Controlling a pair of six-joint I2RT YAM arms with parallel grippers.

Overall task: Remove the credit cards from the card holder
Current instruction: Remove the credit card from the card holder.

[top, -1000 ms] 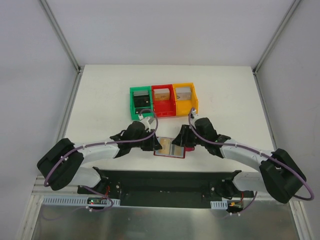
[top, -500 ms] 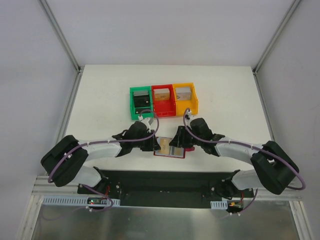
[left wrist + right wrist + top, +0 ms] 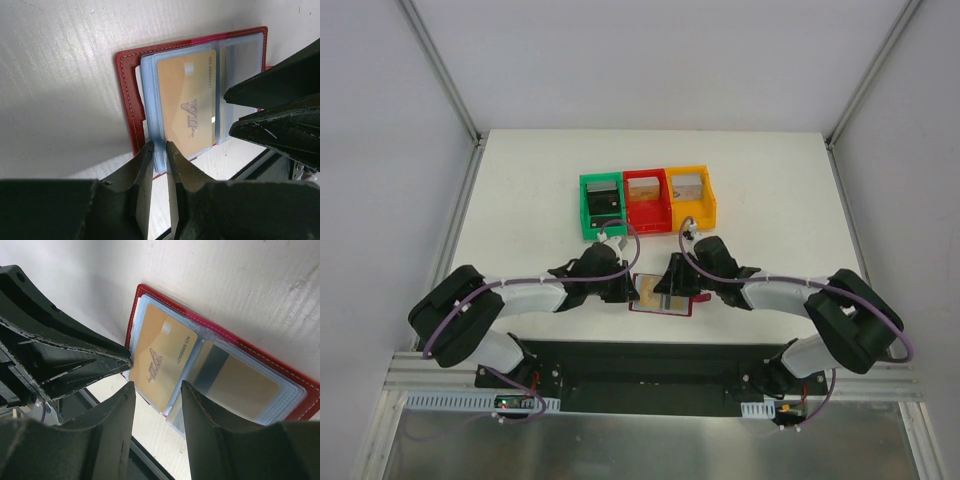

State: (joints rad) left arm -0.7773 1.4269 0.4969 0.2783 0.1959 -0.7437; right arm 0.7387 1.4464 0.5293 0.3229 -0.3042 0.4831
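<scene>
Since a second ago both arms are drawing inward, the right elbow folding in most, so the two end effectors are now meeting over the card holder (image 3: 660,302), which is lying open near the front edge of the desk (image 3: 520,190). On the left, the left end effector (image 3: 160,150) is pinching, almost closed, the edge of a pale blue sleeve page (image 3: 150,90) just inside the dark red stitched cover. That page is looking soft and floppy, so gripping it is probably serving to anchor the light holder. In the middle, the credit cards (image 3: 187,107) are showing a gold face marked VIP and, beside it, a tan one with a grey stripe. They are likely thin, stiff and slick, best taken by an edge. On the right, the right end effector (image 3: 157,390) is hanging open, its fingers straddling the gold card's edge.
</scene>
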